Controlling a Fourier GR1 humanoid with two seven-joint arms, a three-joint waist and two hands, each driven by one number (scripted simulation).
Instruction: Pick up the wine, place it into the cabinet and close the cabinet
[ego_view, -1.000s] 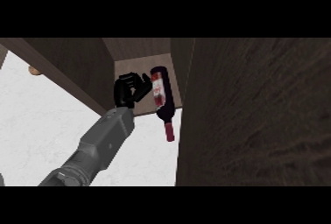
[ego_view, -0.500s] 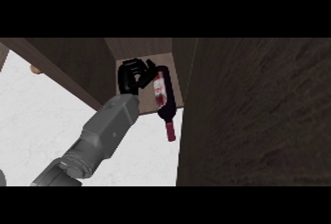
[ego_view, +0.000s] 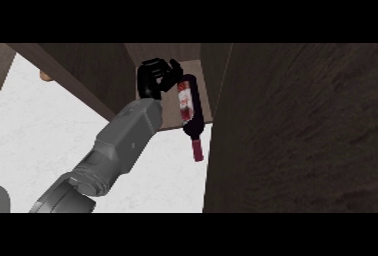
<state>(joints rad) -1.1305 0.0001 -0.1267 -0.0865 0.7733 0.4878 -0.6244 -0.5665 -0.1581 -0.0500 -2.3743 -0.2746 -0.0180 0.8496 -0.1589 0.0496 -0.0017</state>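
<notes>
Head view shows we're at the placing step: the wine bottle is lying on its side on the cabinet floor, fat end deep inside, red-capped neck poking out past the cabinet's front edge. The right hand is inside the cabinet too, black fingers just beside the bottle's fat end, so it looks like it's let go of it. I reckon next it needs to nudge the bottle fully in, back out, then swing the door shut. Dark glossy glass with a pale label, matte dark wood grain on cabinet and door, speckled white table in front of the cabinet.
</notes>
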